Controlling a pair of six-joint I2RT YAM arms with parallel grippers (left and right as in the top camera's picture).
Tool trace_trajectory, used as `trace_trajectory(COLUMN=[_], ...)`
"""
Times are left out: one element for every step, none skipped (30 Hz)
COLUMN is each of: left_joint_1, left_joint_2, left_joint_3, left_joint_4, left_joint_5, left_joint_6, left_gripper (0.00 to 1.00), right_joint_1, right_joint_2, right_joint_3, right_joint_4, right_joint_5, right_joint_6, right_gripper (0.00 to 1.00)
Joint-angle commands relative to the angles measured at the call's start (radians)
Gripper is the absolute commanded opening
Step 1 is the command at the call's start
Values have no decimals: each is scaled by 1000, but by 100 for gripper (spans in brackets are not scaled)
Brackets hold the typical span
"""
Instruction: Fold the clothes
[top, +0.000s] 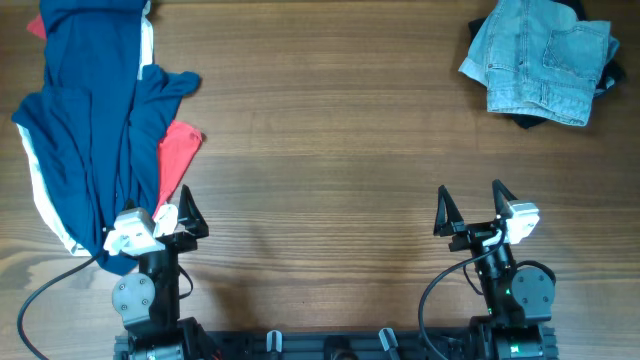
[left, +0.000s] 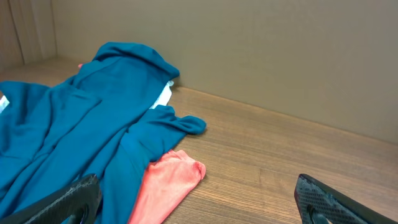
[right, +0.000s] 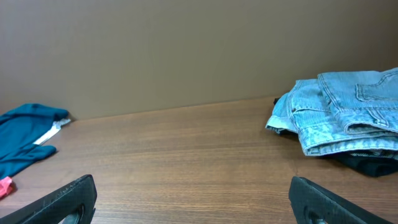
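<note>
A large navy garment (top: 90, 120) with white trim and a red part (top: 178, 150) lies crumpled at the table's left. Folded pale blue denim shorts (top: 540, 60) rest on a black garment (top: 525, 120) at the far right corner. My left gripper (top: 158, 205) is open at the navy garment's near edge, holding nothing. In the left wrist view the navy cloth (left: 81, 118) and red part (left: 168, 183) lie just ahead of the left gripper (left: 196, 205). My right gripper (top: 469, 190) is open over bare wood; in its wrist view the right gripper (right: 194, 202) sees the shorts (right: 348, 112) far ahead on the right.
The wooden table (top: 320, 130) stretches between the two piles. A plain brown wall (right: 186, 50) runs along the far edge. Black cables (top: 40, 300) trail by the arm bases at the near edge.
</note>
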Motion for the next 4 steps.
trace_trajectory(left_joint_1=[4,4,4,4], left_joint_2=[-9,-9,-9,-9], left_joint_3=[-1,-1,-1,-1], left_joint_4=[-10,-10,-10,-10], left_joint_5=[-2,-2,-2,-2], left_joint_6=[16,16,16,16], left_gripper=[100,100,100,100], right_joint_1=[3,3,3,3], right_joint_2=[-9,-9,-9,-9], right_joint_3=[-1,-1,-1,-1], right_joint_4=[3,3,3,3], right_joint_5=[20,20,20,20], right_joint_6=[10,10,10,10], right_gripper=[100,100,100,100])
